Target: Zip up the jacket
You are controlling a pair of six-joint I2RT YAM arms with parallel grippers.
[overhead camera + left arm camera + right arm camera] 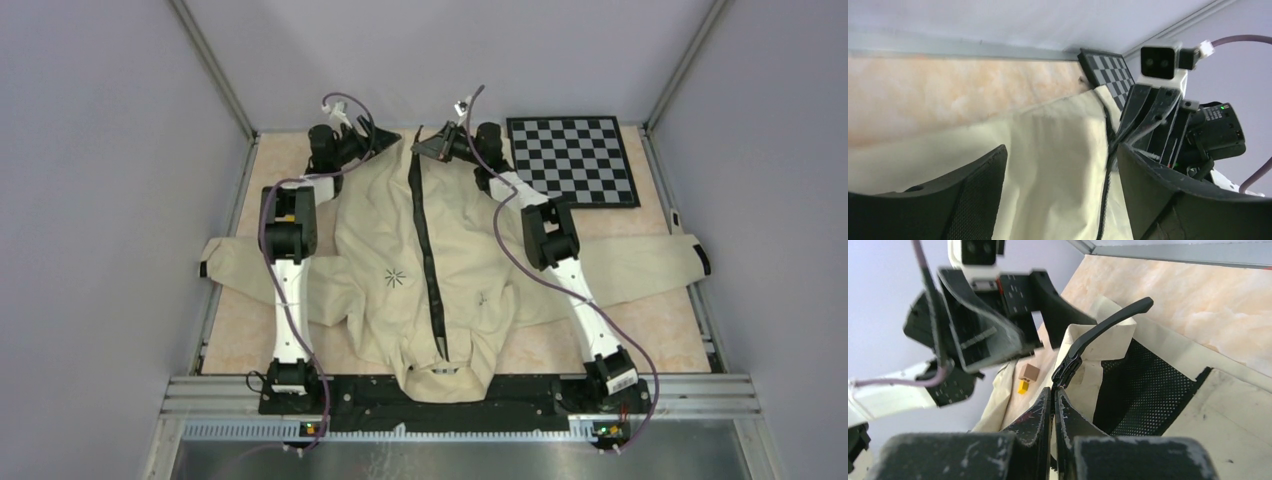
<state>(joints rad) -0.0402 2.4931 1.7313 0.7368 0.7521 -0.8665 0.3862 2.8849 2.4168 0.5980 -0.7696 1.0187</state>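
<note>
Right jaws pinch the zipper (1066, 371) of the jacket (380, 230).

Left hand (1060, 165) cut off by lower edge, jacket (380, 230) sleeves partly covered, small yellow object (1023, 386) unidentifiable

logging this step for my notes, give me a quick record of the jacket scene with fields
jacket: cream, spread on the table, collar at the near edge
zipper: black, down the middle
left pincer: open, over the jacket's far end
right pincer: shut on the zipper by its slider
also present: checkerboard, far right
</note>
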